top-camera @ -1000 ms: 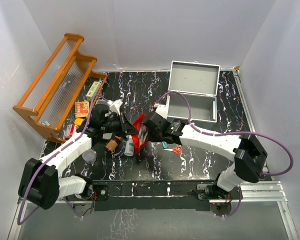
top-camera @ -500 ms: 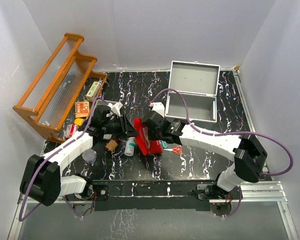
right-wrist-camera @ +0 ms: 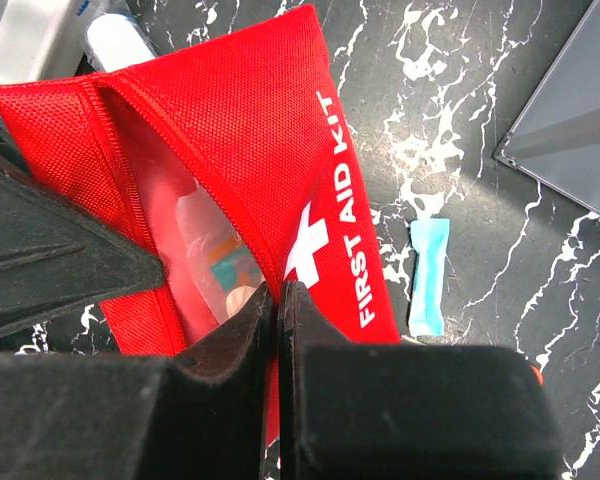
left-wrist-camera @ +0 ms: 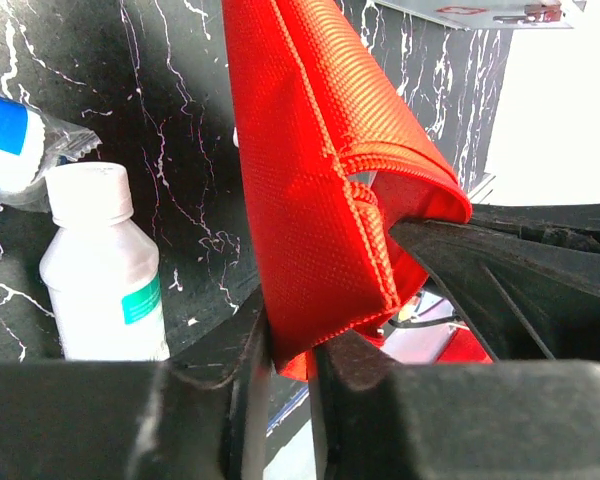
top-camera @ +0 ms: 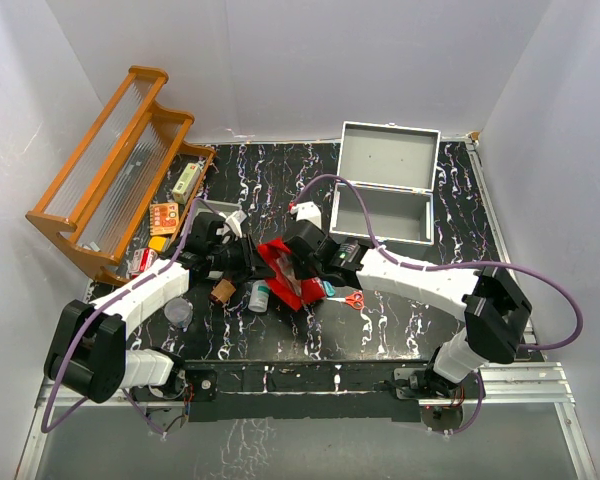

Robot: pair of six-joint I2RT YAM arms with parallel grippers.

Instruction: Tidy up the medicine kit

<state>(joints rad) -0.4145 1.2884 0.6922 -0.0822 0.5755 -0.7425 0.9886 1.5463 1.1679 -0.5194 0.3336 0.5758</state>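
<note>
A red first aid kit pouch (top-camera: 283, 266) hangs open over the table's middle, held from both sides. My left gripper (left-wrist-camera: 292, 345) is shut on the pouch's left flap (left-wrist-camera: 310, 200). My right gripper (right-wrist-camera: 280, 300) is shut on the pouch's other flap (right-wrist-camera: 270, 170), which reads FIRST AID KIT; a clear inner pocket with packets shows inside. A white bottle with a green label (left-wrist-camera: 105, 265) lies beside the pouch, also seen from above (top-camera: 259, 295). A blue-labelled tube (left-wrist-camera: 10, 150) lies behind it.
An open grey metal case (top-camera: 385, 185) stands at the back right. A wooden rack (top-camera: 115, 160) stands at the left with small boxes near it. A brown bottle (top-camera: 221, 291), a clear cup (top-camera: 178, 313), a light blue sachet (right-wrist-camera: 427, 275) and red scissors (top-camera: 354, 298) lie around the pouch.
The pouch has been tilted and spread wider open between the two grippers. Both grippers have kept hold and stayed nearly in place.
</note>
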